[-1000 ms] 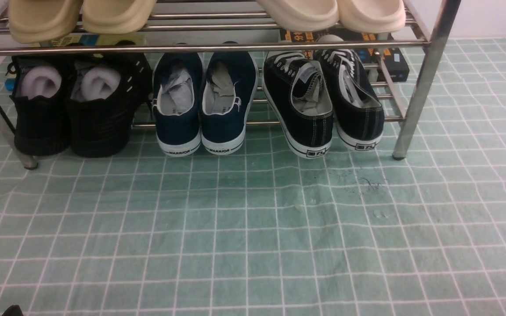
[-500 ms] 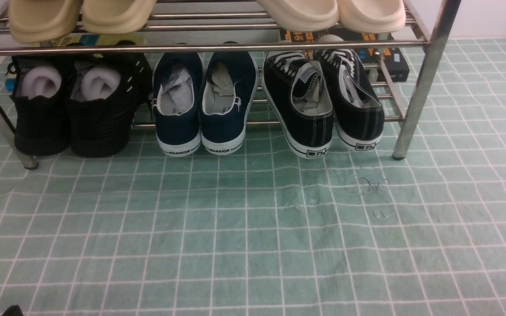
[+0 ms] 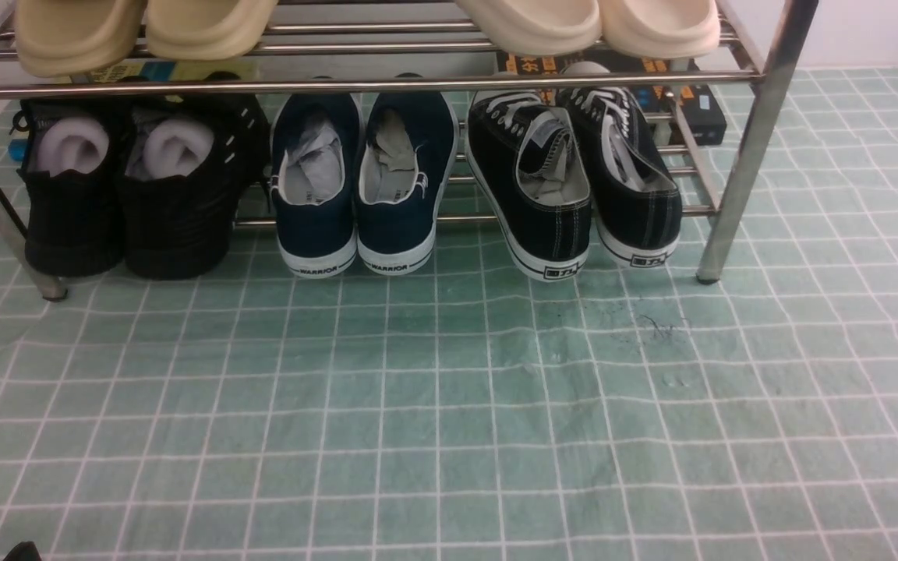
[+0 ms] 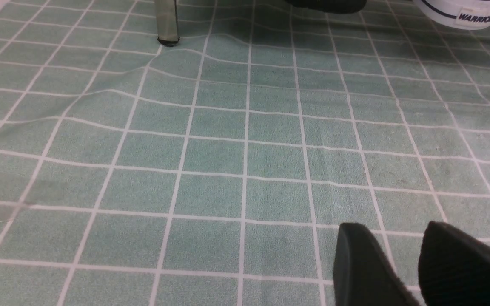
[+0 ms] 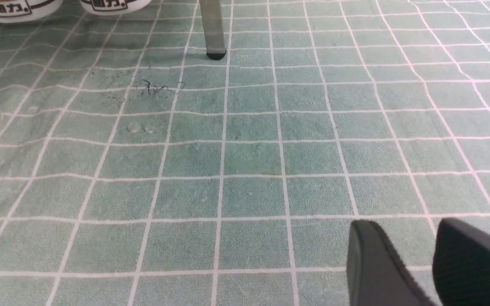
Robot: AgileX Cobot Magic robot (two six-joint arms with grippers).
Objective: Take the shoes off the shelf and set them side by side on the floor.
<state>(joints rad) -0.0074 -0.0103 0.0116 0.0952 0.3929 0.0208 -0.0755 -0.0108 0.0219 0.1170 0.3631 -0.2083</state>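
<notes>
Change: nothing had visibly moved since the earlier front views.
Left arm: the left gripper (image 4: 396,244) hung low over the floor (image 3: 449,405), its fingers apart with bare cloth showing between them.
Right arm: the right gripper (image 5: 402,240) was posed alike, fingers parted and holding nothing.
Task's thing: the shoes (image 3: 550,218) sat on the lower tier of the shelf (image 3: 753,132), at its right end, heels toward the near side and jutting past the front bar.
Hidden: the upper front bar crossed their toes; the wrist views caught only white heel soles; the front view showed only the left gripper's dark tips, at the near left corner.
Room: the right shoe stood just beside the right front leg, with navy slip-ons (image 3: 363,187) on the left; wrinkled floor spread from the legs to the near edge.
</notes>
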